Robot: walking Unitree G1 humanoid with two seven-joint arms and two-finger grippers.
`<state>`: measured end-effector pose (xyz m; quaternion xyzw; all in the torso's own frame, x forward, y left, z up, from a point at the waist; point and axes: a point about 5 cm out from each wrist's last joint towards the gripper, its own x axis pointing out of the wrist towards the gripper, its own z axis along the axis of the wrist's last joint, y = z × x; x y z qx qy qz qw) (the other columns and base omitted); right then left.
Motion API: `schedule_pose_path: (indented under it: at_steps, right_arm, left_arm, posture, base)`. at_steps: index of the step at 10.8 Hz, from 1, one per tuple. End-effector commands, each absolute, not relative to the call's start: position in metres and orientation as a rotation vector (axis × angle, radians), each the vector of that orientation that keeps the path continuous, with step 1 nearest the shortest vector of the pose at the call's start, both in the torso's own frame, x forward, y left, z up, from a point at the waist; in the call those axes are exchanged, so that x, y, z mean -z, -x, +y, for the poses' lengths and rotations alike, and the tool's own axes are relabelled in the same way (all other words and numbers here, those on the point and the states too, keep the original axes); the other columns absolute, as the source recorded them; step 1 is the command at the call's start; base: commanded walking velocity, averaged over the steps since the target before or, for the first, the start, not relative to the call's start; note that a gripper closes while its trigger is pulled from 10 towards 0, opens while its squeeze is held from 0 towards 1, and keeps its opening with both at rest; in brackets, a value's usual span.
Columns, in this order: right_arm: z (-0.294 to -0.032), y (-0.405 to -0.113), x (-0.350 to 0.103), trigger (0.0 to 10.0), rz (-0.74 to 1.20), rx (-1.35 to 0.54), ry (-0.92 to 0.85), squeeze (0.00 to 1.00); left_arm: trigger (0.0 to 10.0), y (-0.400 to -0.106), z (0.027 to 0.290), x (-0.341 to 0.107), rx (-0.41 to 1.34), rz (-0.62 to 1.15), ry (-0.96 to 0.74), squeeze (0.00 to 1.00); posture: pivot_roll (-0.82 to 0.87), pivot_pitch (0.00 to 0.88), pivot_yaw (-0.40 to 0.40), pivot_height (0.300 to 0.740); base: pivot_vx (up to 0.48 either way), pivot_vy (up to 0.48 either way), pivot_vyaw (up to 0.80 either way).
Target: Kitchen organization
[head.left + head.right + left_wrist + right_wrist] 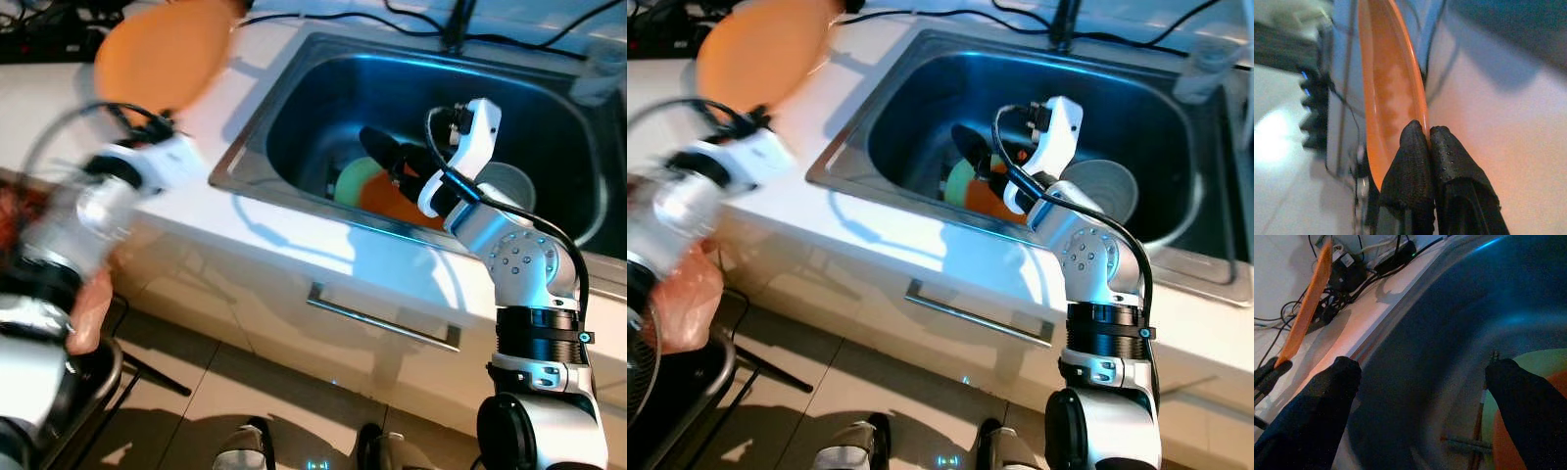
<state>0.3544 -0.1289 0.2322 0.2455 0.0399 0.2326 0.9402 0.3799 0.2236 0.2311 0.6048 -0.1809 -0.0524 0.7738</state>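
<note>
The orange plate (167, 54) is out of the sink (294, 88) and held up over the white counter (284, 235) to the sink's left, pinched at its rim by the left gripper (1429, 134), whose two black fingers are clamped tight on the edge. The left arm is blurred in the head views, so I judge it is mid-swing with the plate.

That one dish is still being carried — it has not been set down yet. More is left in the basin: a green plate (355, 179) and another orange dish (392, 201) lie together against the near wall, with a grey bowl (1102, 191) just beside them and some thin utensils (1480, 421) on the bottom (too dim to name). The right gripper (1420, 382) hangs inside the sink above those dishes, fingers spread wide and holding nothing.

Around the sink, black cables (411, 20) trail over the back of the counter, near where the plate is held, and could snag. A drawer handle (382, 318) sits below the counter.
</note>
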Motion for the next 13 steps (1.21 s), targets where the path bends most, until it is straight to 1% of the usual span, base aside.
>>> schedule_pose_path:
  at_steps: [1,3,4,6,7,8,10,13]
  right_arm:
    - [-0.128,-0.354,-0.235,10.0,0.069,-0.486,-0.523,0.0]
    - [-0.125,-0.354,-0.242,10.0,0.044,-0.514,-0.564,0.0]
    - [-0.122,-0.354,-0.244,10.0,0.036,-0.536,-0.55,1.0]
    - [-0.12,-0.355,-0.25,10.0,0.012,-0.548,-0.552,1.0]
    - [-0.12,-0.357,-0.256,10.0,-0.013,-0.545,-0.589,0.62]
    - [-0.12,-0.359,-0.26,10.0,-0.035,-0.545,-0.621,0.0]
    - [-0.11,-0.363,-0.282,10.0,-0.136,-0.603,-0.701,0.0]
    - [-0.098,-0.366,-0.286,10.0,-0.128,-0.637,-0.684,0.0]
  left_arm:
    - [0.0,-0.373,0.206,-0.208,0.192,-0.432,-1.335,0.0]
    - [0.0,-0.36,0.182,-0.204,0.174,-0.594,-1.298,0.0]
    - [0.0,-0.355,0.171,-0.2,0.185,-0.63,-1.272,0.0]
    - [0.0,-0.347,0.151,-0.19,0.211,-0.66,-1.243,0.0]
    - [0.0,-0.343,0.143,-0.185,0.225,-0.672,-1.239,0.0]
    - [0.0,-0.342,0.139,-0.183,0.229,-0.683,-1.236,0.0]
    - [0.0,-0.342,0.127,-0.182,0.235,-0.689,-1.22,0.0]
    - [0.0,-0.344,0.119,-0.185,0.233,-0.701,-1.212,0.0]
  posture:
    - [0.07,0.225,-0.008,0.74]
    - [0.07,0.227,-0.012,0.74]
    - [0.06,0.227,-0.017,0.74]
    - [0.06,0.229,-0.03,0.74]
    - [0.06,0.226,-0.032,0.74]
    - [0.06,0.224,-0.033,0.74]
    - [0.06,0.221,-0.039,0.74]
    - [0.05,0.223,-0.045,0.74]
  base:
    - [0.0,0.0,0.0]
    - [0.0,0.0,0.0]
    - [0.0,0.0,0.0]
    - [0.0,0.0,0.0]
    - [0.0,0.0,0.0]
    - [0.0,0.0,0.0]
    - [0.0,0.0,0.0]
    - [0.0,0.0,0.0]
